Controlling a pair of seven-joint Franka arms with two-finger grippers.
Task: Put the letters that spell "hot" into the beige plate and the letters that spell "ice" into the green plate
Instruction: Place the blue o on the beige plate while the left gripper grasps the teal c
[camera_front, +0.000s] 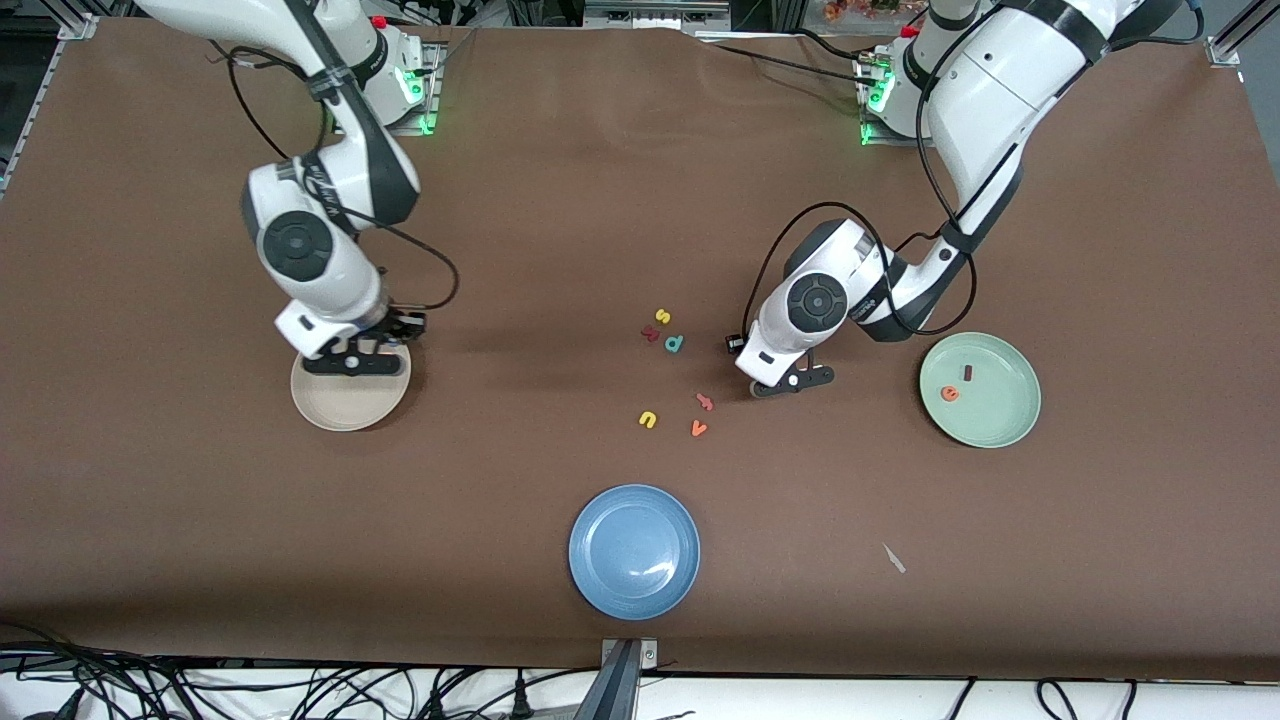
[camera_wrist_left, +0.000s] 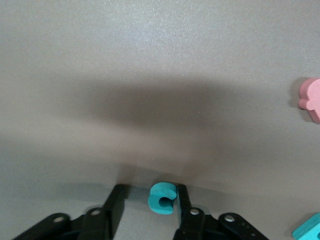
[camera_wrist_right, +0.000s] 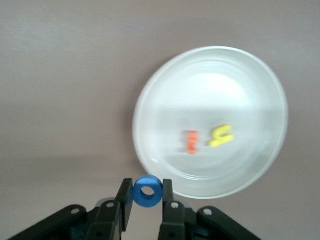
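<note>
Right tool (camera_wrist_right: 146, 200) pinching the blue o (camera_wrist_right: 148, 191) over the beige plate (camera_front: 340, 415), which holds orange t (camera_wrist_right: 191, 142) and yellow h (camera_wrist_right: 221, 135); left tool (camera_wrist_left: 148, 207) part-spread around teal c (camera_wrist_left: 162, 198) on the surface; next: release o, grip c for the green plate (camera_front: 1005, 425).

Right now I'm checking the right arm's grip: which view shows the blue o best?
The right wrist view: the blue o sits clamped between the right gripper fingers, beside the beige plate. The front view hides it under the arm; the left wrist view misses it.
</note>
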